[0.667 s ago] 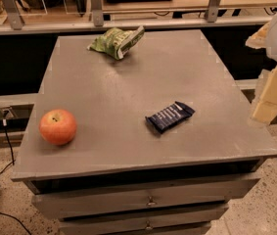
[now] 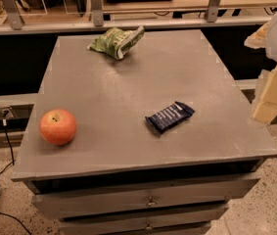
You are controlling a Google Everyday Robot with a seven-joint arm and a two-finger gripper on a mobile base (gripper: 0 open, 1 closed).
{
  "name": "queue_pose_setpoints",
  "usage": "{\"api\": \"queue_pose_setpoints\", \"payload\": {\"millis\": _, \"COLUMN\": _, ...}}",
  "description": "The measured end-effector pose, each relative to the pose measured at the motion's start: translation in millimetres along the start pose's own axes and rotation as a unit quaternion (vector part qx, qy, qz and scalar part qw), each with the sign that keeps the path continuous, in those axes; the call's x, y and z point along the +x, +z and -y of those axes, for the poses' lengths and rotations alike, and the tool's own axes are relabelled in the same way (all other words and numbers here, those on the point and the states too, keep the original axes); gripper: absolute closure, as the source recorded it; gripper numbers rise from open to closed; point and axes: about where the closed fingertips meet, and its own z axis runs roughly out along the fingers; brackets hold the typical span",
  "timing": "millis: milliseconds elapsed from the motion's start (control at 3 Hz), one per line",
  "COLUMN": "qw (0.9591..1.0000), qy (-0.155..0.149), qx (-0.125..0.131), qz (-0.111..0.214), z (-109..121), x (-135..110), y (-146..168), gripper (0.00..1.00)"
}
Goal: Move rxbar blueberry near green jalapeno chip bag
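Note:
The rxbar blueberry (image 2: 170, 116), a flat dark navy bar with pale lettering, lies right of the middle of the grey table (image 2: 128, 72). The green jalapeno chip bag (image 2: 116, 41), crumpled light green with white edges, lies at the table's far edge, left of centre. My gripper (image 2: 255, 80) is at the right edge of the view, beyond the table's right side and level with the bar. Its pale cream fingers (image 2: 270, 94) stand apart and hold nothing. It is about a bar's length or more to the right of the bar and touches nothing.
A red-orange apple (image 2: 57, 126) sits near the table's front left corner. Drawers (image 2: 148, 199) run below the tabletop. A rail with metal posts (image 2: 96, 6) stands behind the table. Cables (image 2: 6, 146) lie on the floor at the left.

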Motion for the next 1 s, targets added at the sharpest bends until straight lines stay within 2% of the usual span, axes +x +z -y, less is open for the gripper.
{"api": "queue_pose_setpoints", "payload": {"millis": 333, "qw": 0.9988, "qy": -0.044, "qx": -0.014, "qz": -0.012, "z": 6, "x": -13, "y": 21, "gripper": 0.00}}
{"api": "queue_pose_setpoints", "payload": {"millis": 667, "qw": 0.9914, "qy": -0.120, "qx": -0.034, "qz": -0.040, "z": 13, "x": -33, "y": 59, "gripper": 0.00}}
{"api": "queue_pose_setpoints", "payload": {"millis": 1000, "qw": 0.9779, "qy": -0.190, "qx": -0.059, "qz": -0.063, "z": 13, "x": -50, "y": 100, "gripper": 0.00}}
